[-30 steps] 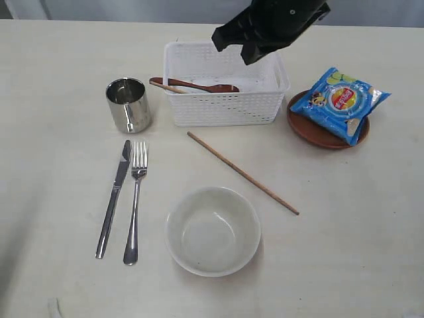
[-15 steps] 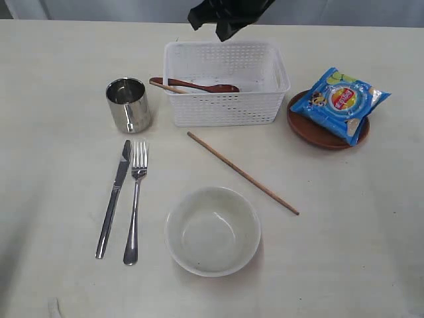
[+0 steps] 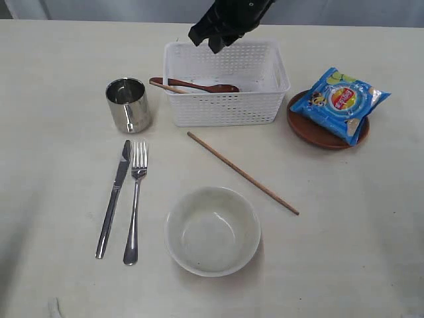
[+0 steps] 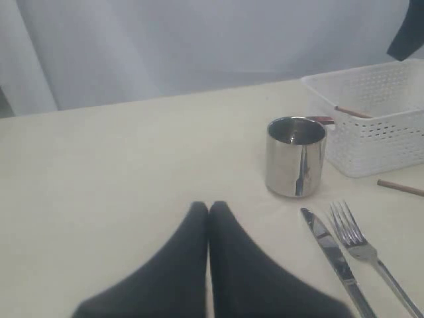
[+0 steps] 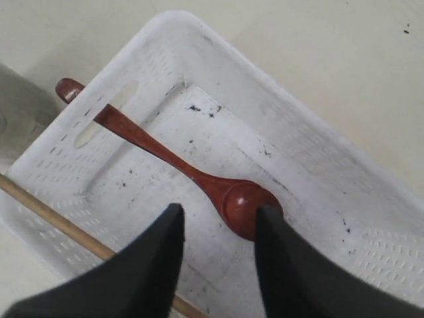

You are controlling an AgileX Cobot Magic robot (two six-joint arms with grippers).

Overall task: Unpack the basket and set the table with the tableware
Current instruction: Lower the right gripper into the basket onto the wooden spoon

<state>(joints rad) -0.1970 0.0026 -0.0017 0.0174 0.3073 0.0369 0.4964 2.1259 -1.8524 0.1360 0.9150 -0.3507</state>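
The white basket [image 3: 225, 109] stands at the back middle of the table [image 3: 358, 225]. Inside it lie the reddish-brown spoon [image 5: 242, 202], its handle poking out through the slot in the left wall, and a chopstick [image 5: 53, 215]. My right gripper [image 5: 218, 215] hangs open above the basket [image 5: 318, 142], its jaws over the spoon's bowl end and holding nothing. In the exterior view it [image 3: 207, 41] is over the basket's back rim. The other chopstick [image 3: 242, 172], cup [image 3: 128, 105], knife [image 3: 114, 199], fork [image 3: 135, 202] and bowl [image 3: 212, 230] lie on the table. My left gripper [image 4: 209, 207] is shut, empty, left of the cup [image 4: 295, 158].
A blue chips bag [image 3: 340, 103] lies on the brown plate [image 3: 311, 132] right of the basket. The knife [image 4: 331, 255] and fork [image 4: 361, 248] lie close to the left gripper's side.
The right gripper has swung left across the basket's back and dipped slightly. Its jaws have opened.
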